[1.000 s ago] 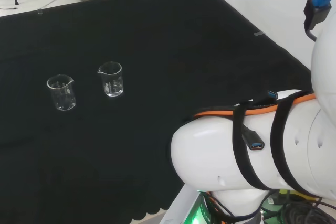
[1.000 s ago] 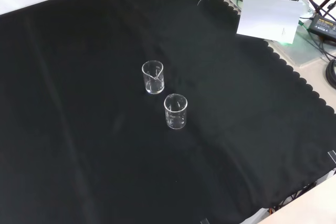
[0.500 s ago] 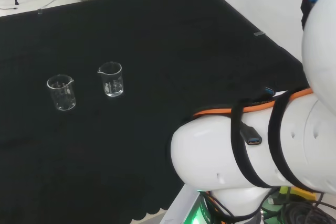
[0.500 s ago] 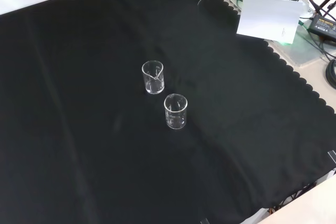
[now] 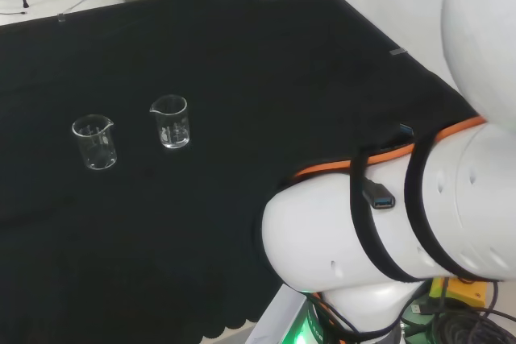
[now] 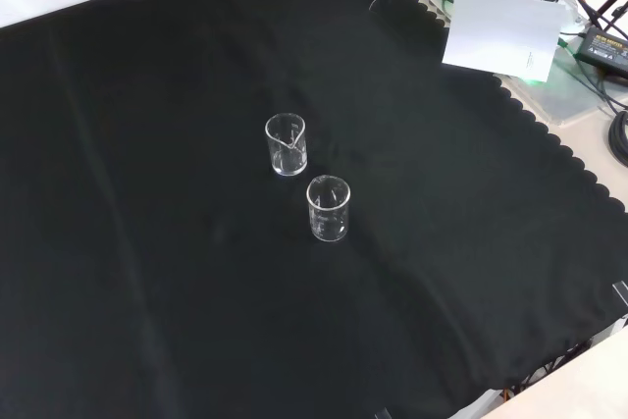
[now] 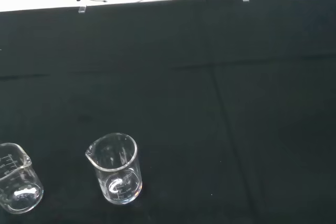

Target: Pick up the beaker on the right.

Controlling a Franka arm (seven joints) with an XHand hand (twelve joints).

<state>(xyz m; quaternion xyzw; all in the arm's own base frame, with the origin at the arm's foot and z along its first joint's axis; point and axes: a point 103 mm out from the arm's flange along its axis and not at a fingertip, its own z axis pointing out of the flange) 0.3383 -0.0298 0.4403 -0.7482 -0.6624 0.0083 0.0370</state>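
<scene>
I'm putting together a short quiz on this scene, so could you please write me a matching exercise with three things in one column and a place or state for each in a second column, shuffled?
Things:
1. right beaker, head view
2. left beaker, head view
3. black cloth

Places or states:
A. covers the bench under both vessels
B. stands upright, the one closer to the arm's white links in the head view
C. stands upright, the one lower down in the front view

Pairs: 1-B, 2-C, 3-A
</scene>
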